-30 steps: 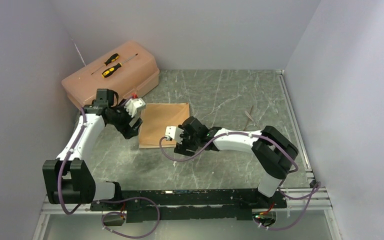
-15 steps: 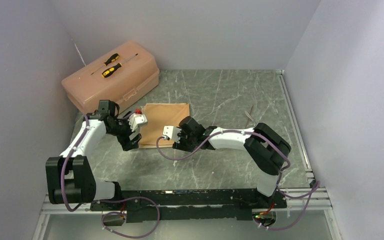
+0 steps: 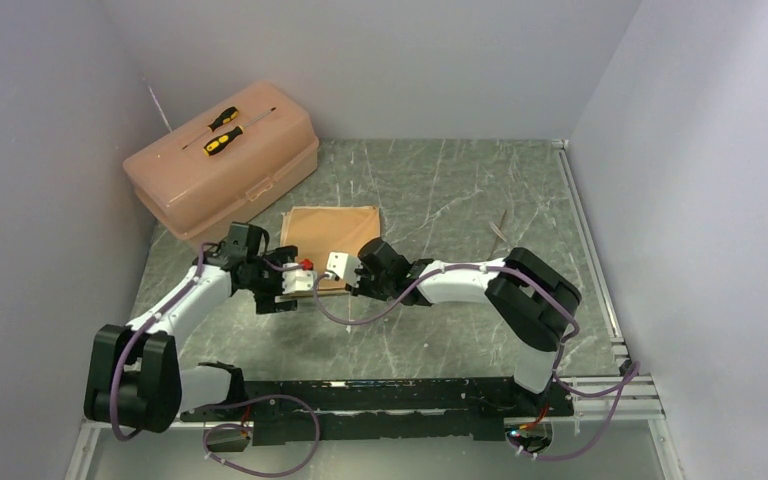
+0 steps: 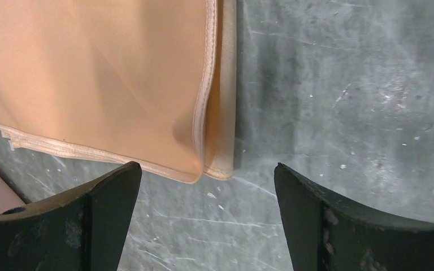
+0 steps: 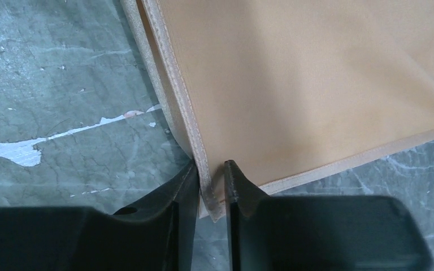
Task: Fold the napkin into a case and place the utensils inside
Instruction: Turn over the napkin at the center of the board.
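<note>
We see the napkin [image 3: 338, 235], folded flat into a layered square, lying on the table [image 3: 440, 190] just in front of the pink toolbox [image 3: 200, 170]. The right gripper [image 5: 210, 191] pinches its near corner farther from the toolbox, fingers pressed onto the hem. The left gripper [image 4: 206, 172], fingers spread wide, frames the near corner closer to the toolbox. The utensils [image 3: 501, 230] lie beyond the napkin, well apart from the toolbox.

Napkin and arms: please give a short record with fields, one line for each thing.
napkin: folded flat on the table
left pincer: open, at one napkin corner, not gripping
right pincer: shut on another napkin corner
utensils: on the table, right of the napkin
toolbox: closed, two screwdrivers on lid
</note>
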Controlling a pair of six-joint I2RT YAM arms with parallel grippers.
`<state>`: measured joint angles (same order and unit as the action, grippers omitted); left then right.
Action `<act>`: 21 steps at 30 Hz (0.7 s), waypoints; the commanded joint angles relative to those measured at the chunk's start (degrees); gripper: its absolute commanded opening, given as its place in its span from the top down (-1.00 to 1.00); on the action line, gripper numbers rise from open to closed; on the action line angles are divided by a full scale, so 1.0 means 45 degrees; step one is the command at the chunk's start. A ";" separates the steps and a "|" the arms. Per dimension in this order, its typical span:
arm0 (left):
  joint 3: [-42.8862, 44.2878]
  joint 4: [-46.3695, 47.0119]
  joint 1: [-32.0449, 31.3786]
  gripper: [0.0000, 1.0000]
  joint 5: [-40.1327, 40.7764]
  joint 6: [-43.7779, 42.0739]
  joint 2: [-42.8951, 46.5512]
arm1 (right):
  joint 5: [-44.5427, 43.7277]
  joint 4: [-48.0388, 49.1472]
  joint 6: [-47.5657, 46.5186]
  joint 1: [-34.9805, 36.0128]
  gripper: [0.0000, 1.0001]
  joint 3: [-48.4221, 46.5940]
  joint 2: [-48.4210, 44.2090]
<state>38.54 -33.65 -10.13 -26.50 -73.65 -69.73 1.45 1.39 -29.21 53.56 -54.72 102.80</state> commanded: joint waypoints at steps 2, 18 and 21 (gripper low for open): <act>0.0201 0.0643 -0.0286 -0.87 0.0678 -0.0772 -0.0983 | -0.0224 0.0742 0.0566 0.0076 0.59 0.0292 -0.0489; -0.0632 0.2295 -0.1362 -0.07 0.1711 -0.0751 -0.2215 | 0.0164 0.1847 0.1355 0.0107 0.40 0.1879 -0.1221; -0.0494 0.2177 -0.1401 0.16 0.1746 -0.0594 -0.2211 | -0.0246 0.2268 0.1350 0.0125 0.25 0.2235 -0.1315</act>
<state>36.91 -23.55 -15.97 -19.99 -76.90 -78.32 1.26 8.97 -23.90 53.71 -47.05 98.83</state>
